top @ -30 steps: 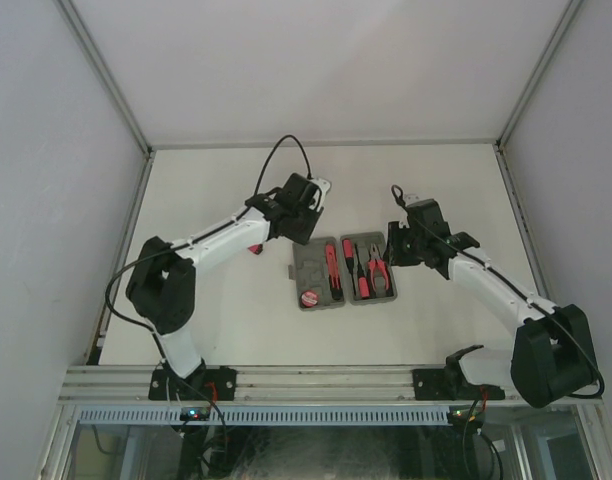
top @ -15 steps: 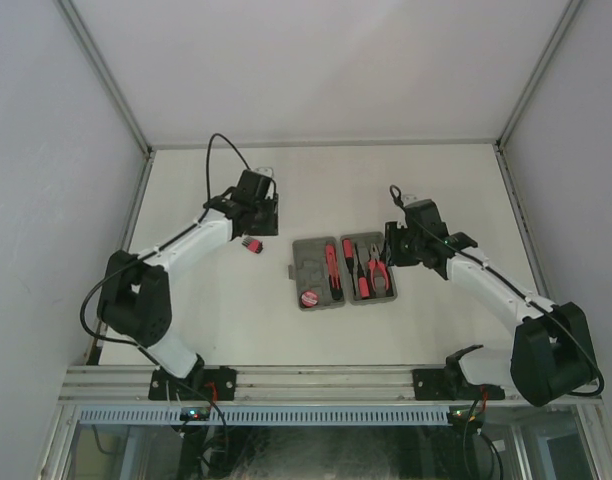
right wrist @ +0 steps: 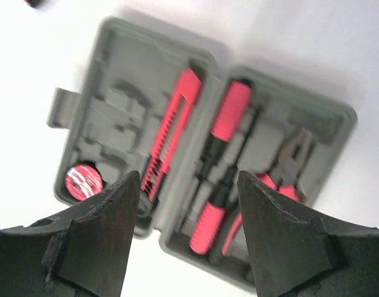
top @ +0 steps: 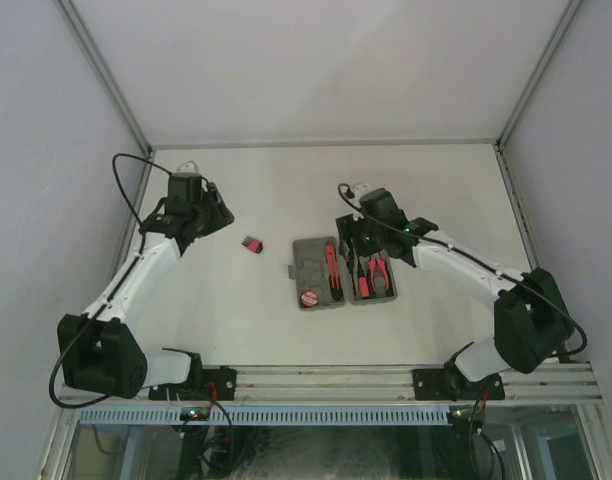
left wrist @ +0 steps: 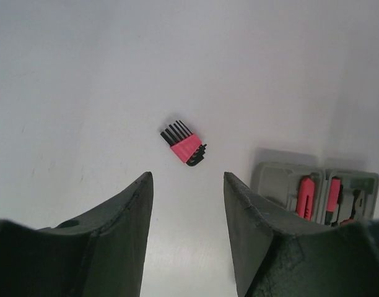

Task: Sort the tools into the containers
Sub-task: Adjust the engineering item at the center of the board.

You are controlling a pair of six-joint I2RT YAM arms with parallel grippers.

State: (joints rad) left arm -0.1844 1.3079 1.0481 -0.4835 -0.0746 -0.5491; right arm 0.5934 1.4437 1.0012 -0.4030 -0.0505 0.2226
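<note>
The grey hinged case (top: 311, 262) lies open at mid-table. Its recesses hold a long red-black tool (right wrist: 174, 133), two red-handled screwdrivers (right wrist: 231, 110), red-handled pliers (right wrist: 290, 162) and a round red-faced tool (right wrist: 83, 180). A red-black hex key set (top: 251, 244) lies alone on the table, left of the case. My left gripper (top: 214, 215) hovers further left and behind it, open and empty; in the left wrist view the hex key set (left wrist: 184, 144) lies ahead of my left gripper (left wrist: 187, 176). My right gripper (top: 354, 240) hangs open above the case's right half, and nothing sits inside my right gripper (right wrist: 188, 174).
White walls close the table (top: 316, 180) on the left, right and back. The aluminium rail (top: 326, 378) with both arm bases runs along the near edge. Cables loop off both wrists.
My left arm swung left, away from the case and past the hex key set, which stayed put. My right gripper moved left over the case. Both jaws opened wider.
</note>
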